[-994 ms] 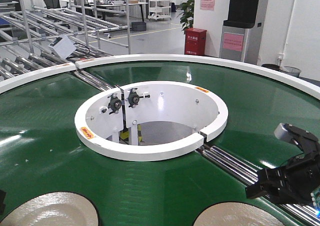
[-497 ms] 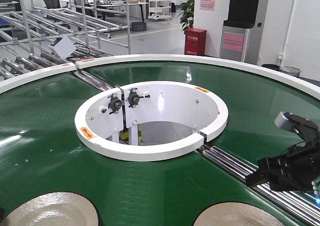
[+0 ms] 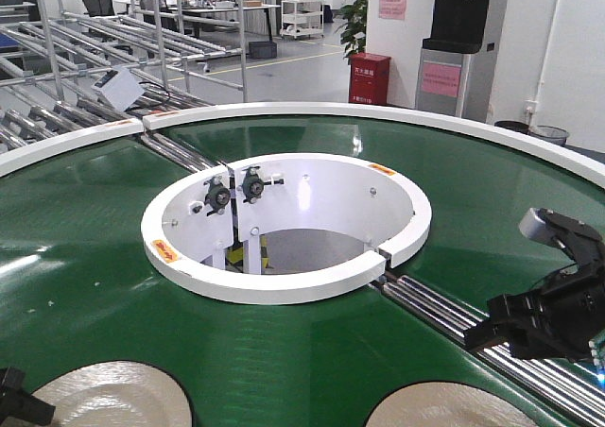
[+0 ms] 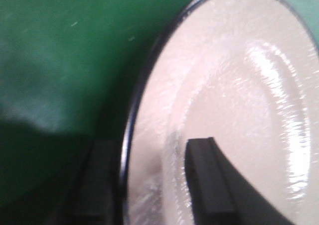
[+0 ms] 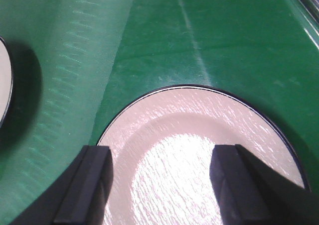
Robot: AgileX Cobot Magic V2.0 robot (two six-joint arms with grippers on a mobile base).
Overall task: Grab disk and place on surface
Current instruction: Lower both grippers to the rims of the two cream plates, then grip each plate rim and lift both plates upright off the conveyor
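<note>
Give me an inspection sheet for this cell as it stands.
surface: tabletop not in view; the green belt, its white inner ring and outer rim, and metal rollers show.
job's things: left disk and right disk, both flat on the belt.
clutter: nothing seen.
grippers: left gripper open, fingers either side of the left disk's rim; right gripper open above the right disk.
cables: a black one by the white box at the upper left rim.
surroundings: racks, red cabinet, plant.

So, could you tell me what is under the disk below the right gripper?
The green conveyor belt shows all around the disk; the patch directly beneath is hidden.
</note>
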